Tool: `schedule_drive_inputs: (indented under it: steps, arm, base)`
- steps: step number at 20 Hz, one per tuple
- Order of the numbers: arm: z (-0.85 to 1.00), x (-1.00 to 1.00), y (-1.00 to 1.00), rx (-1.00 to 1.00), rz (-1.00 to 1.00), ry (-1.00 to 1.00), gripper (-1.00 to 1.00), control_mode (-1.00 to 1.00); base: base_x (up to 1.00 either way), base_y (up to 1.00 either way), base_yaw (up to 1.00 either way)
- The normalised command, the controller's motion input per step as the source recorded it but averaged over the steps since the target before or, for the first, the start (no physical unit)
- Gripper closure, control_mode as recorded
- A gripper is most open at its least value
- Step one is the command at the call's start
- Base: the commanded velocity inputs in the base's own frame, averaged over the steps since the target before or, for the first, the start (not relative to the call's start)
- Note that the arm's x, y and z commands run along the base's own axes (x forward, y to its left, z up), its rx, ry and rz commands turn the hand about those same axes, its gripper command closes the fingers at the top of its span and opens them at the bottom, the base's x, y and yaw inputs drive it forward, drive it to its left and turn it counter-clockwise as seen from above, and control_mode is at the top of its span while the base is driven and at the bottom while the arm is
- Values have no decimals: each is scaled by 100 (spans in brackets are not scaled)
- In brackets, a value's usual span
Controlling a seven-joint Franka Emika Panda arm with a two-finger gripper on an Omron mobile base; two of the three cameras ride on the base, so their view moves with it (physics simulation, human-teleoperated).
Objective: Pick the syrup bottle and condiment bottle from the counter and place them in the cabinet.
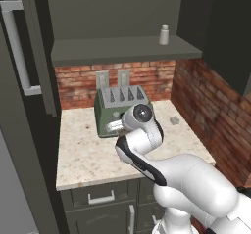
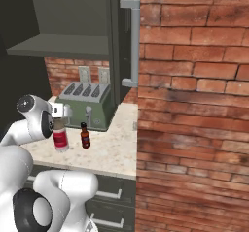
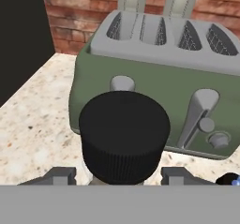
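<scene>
Up on cabinet [image 1: 122, 49] shelf: white shaker [image 1: 163, 35].

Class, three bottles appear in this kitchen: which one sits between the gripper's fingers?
The red-labelled bottle with the black cap, inside the gripper. The small dark bottle stands beside it; the white bottle is on the cabinet shelf.

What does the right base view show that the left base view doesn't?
Right base view alone: two bottles on the counter, a red-labelled bottle under the pincer and a small dark bottle beside it, plus a big brick wall close to the camera.

Left base view alone: a small white shaker on the cabinet shelf, and the left drawer under the counter seen in full.

Both: the green toaster, the speckled counter, the brick backsplash with two outlets, and the white arm.
</scene>
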Motion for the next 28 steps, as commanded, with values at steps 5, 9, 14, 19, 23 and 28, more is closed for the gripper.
schedule_drive_inputs:
  steps: [5, 9, 14, 19, 23, 28]
  arm:
    - [0, 0, 1, 0, 0, 0, 100, -100]
    - [1, -1, 0, 0, 0, -1, 100, -100]
    - [28, -5, 0, 0, 0, -4, 100, -100]
    - [55, -4, 0, 0, -1, -6, 100, -100]
    - [65, -4, -6, 0, -1, -2, 100, -100]
    - [52, -13, -2, 0, 0, -1, 100, -100]
  base:
    - [0, 0, 0]
    - [0, 0, 0]
    - [0, 0, 0]
    - [0, 0, 0]
    - [0, 0, 0]
    - [0, 0, 0]
